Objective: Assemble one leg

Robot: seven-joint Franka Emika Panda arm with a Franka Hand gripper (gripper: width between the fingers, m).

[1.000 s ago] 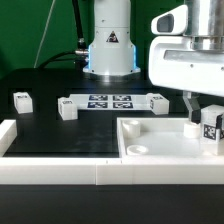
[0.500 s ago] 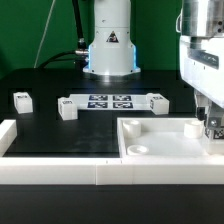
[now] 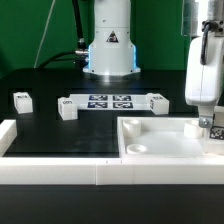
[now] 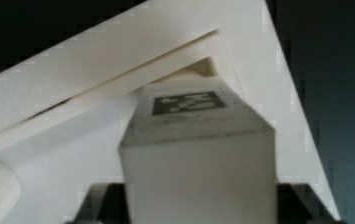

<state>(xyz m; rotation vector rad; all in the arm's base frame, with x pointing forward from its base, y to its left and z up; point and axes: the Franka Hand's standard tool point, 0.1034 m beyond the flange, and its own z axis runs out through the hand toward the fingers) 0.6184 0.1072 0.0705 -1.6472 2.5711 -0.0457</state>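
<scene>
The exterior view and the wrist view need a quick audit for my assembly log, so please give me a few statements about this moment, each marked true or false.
1. The gripper holds a leg between its jaws. True.
2. The held leg is over the large white panel, at the exterior view's right. True.
3. Three more legs lie on the black table: one far on the exterior view's left, one and one beside the marker board. True.
4. The marker board lies on top of the large white panel. False: it lies on the table, behind the panel.
5. The held leg carries no tag. False: the wrist view shows a black-and-white tag on it.
6. The gripper hangs over the leftmost leg. False: it is at the right edge.
</scene>
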